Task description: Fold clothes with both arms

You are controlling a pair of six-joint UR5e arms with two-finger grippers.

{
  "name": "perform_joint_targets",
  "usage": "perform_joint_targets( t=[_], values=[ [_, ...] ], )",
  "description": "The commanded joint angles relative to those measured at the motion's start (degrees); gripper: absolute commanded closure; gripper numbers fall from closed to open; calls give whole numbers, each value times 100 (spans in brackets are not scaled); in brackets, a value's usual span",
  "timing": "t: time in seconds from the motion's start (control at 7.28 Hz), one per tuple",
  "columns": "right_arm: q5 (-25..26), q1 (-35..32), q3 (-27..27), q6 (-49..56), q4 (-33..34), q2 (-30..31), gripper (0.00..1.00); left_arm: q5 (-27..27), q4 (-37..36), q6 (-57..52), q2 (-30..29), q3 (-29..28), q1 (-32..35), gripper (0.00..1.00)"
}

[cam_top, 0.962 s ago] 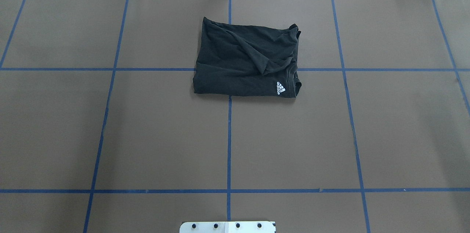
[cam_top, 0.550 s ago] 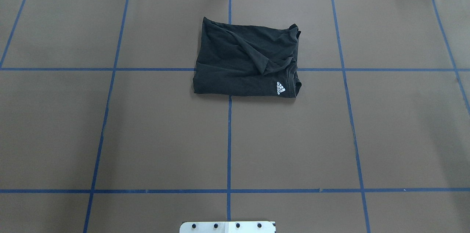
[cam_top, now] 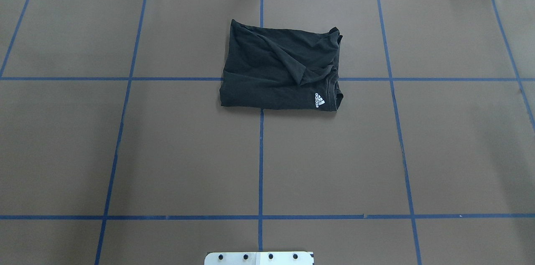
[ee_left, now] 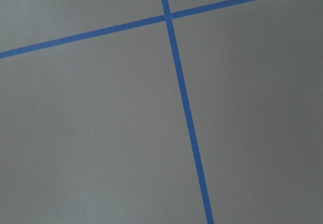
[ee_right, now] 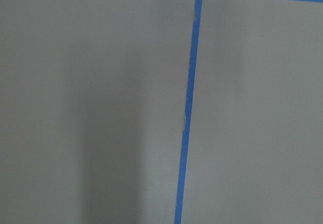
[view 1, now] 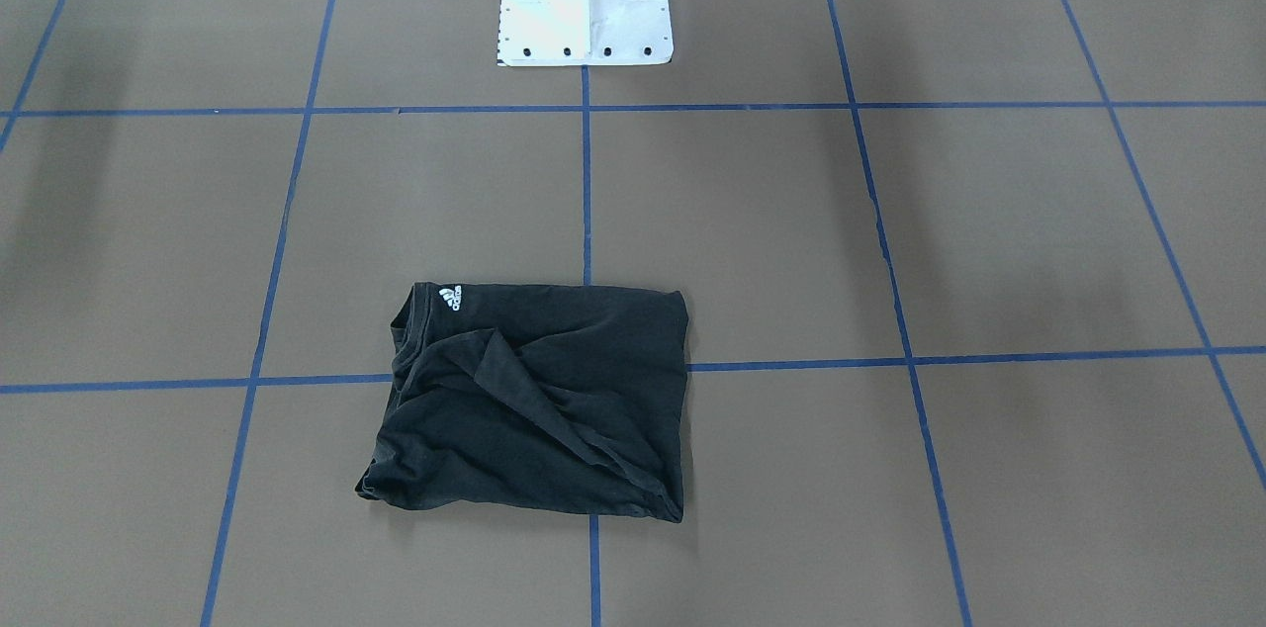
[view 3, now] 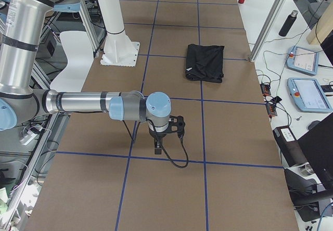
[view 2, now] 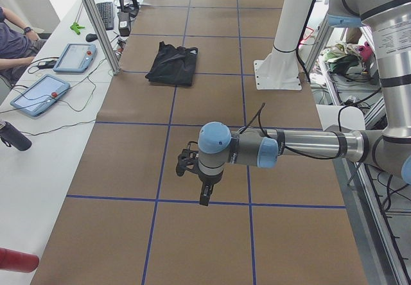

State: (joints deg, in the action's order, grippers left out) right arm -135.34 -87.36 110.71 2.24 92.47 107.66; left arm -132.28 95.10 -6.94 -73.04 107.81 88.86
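Note:
The clothes, one black T-shirt (cam_top: pixel 280 70) with a small white logo, lie folded into a wrinkled rectangle on the brown table, far from the robot's base, with no gripper touching them. The same shirt (view 1: pixel 534 400) shows in the front-facing view, and also small in the side views (view 2: pixel 172 63) (view 3: pixel 205 62). My left gripper (view 2: pixel 204 200) hangs pointing down above bare table, well short of the shirt. Likewise my right gripper (view 3: pixel 157 150) hovers over bare table at the other end. Both show only in side views, so I cannot tell whether either is open or shut. The wrist views show only the brown mat and blue tape.
Blue tape lines (cam_top: pixel 261 164) divide the brown table into a grid. The white pedestal base (view 1: pixel 584 4) stands at the robot's edge. A side desk holds tablets (view 2: pixel 38 94), a bottle (view 2: pixel 14 136) and cables, with a person's arm (view 2: pixel 16 38) beside it.

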Motion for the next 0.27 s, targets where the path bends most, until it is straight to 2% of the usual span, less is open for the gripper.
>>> perform_joint_targets(
  t=[0.0,0.14],
  values=[
    [-10,9,91,-4,0,-17,0,0,0,8,0,4,9,0],
    [-10,17,117,-4,0,-17,0,0,0,0,0,-5,9,0]
  ],
)
